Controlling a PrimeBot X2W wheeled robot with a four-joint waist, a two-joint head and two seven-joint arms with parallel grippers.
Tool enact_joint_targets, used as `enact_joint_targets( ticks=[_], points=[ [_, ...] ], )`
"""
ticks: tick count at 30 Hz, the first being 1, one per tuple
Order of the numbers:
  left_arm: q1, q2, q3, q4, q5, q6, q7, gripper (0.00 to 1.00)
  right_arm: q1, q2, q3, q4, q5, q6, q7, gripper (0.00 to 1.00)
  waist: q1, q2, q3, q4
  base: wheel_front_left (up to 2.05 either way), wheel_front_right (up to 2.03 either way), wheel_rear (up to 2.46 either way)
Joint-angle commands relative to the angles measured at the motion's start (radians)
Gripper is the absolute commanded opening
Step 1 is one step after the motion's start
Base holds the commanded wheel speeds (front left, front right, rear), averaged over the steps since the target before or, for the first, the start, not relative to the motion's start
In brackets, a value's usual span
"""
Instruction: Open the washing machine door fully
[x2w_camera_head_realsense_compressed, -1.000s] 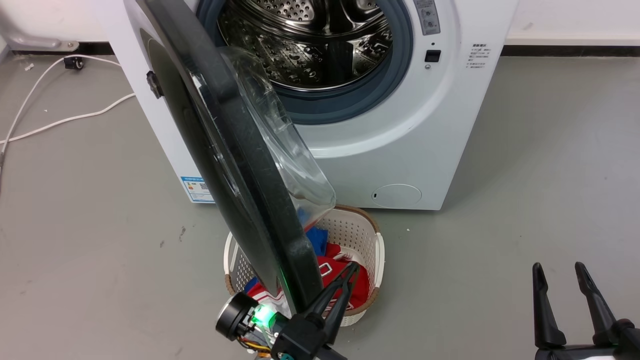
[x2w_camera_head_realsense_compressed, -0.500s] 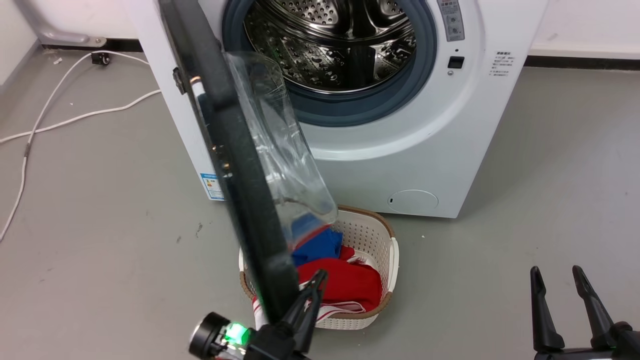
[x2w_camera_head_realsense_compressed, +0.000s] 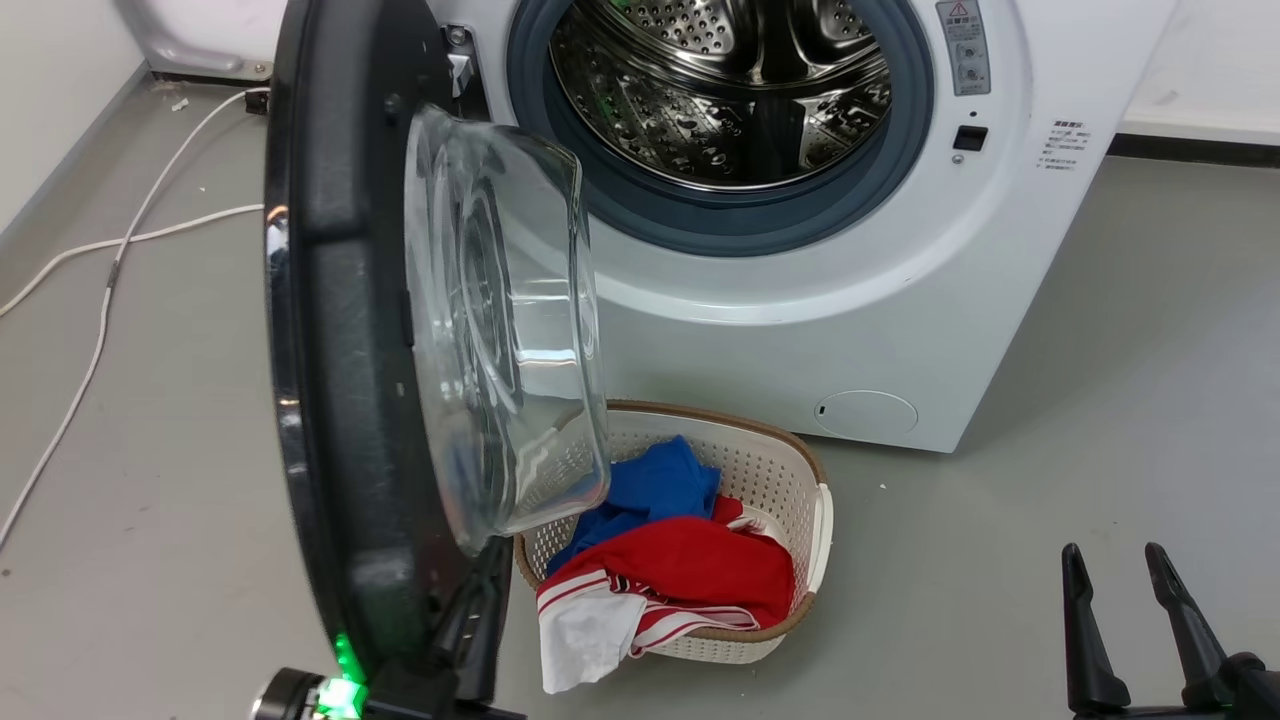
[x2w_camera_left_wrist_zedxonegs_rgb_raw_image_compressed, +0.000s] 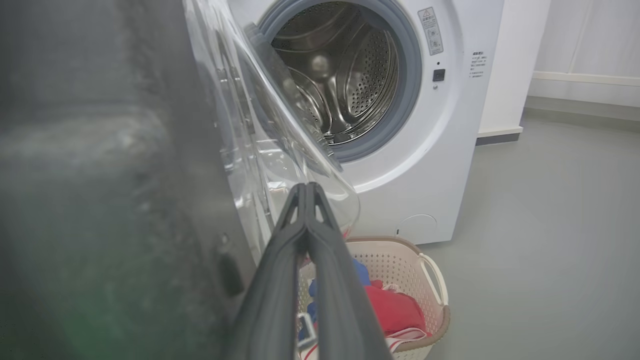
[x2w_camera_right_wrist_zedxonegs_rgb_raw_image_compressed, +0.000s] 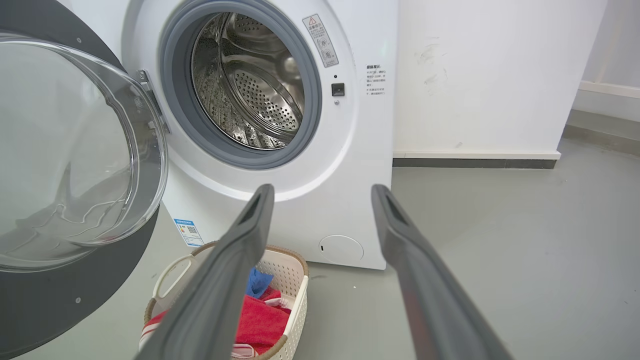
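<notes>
Most of swing done: washing machine door (x2w_camera_head_realsense_compressed: 340, 330) stands well clear of drum (x2w_camera_head_realsense_compressed: 730, 90), hinged out to my left, beside laundry basket (x2w_camera_head_realsense_compressed: 770, 470). My left pincer (x2w_camera_left_wrist_zedxonegs_rgb_raw_image_compressed: 306, 187) clenched, empty, at door's lower inner rim. My right pincer (x2w_camera_head_realsense_compressed: 1115, 565) spread, idle. Left: last push wider, I judge.

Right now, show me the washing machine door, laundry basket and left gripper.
washing machine door (x2w_camera_head_realsense_compressed: 500, 330), head view, clear bowl window.
laundry basket (x2w_camera_head_realsense_compressed: 765, 475), head view, perforated inner wall.
left gripper (x2w_camera_left_wrist_zedxonegs_rgb_raw_image_compressed: 305, 189), left wrist view, between its closed fingertips.
</notes>
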Motion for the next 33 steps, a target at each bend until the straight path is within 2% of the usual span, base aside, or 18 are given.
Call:
enact_joint_targets(
  ticks=[1,16,33],
  points=[
    [-0.024,0.016,0.045,-0.001,-0.01,0.014,0.005,0.0,0.002,0.002,-0.001,0.002,0.004,0.0,-0.002,1.0,0.0001,-0.0001,0.001,0.006,0.0,0.0,0.0],
    [0.028,0.063,0.277,0.005,-0.048,0.064,0.004,0.0,-0.003,0.002,0.001,0.005,-0.007,0.0,-0.002,1.0,0.0001,-0.0001,0.006,0.025,0.0,0.0,0.0],
    [-0.034,0.087,0.514,0.103,-0.116,0.031,0.004,0.0,-0.029,0.002,0.001,-0.001,-0.031,0.0,-0.002,1.0,0.0001,-0.0001,0.052,0.019,0.0,0.0,0.0]
  ],
)
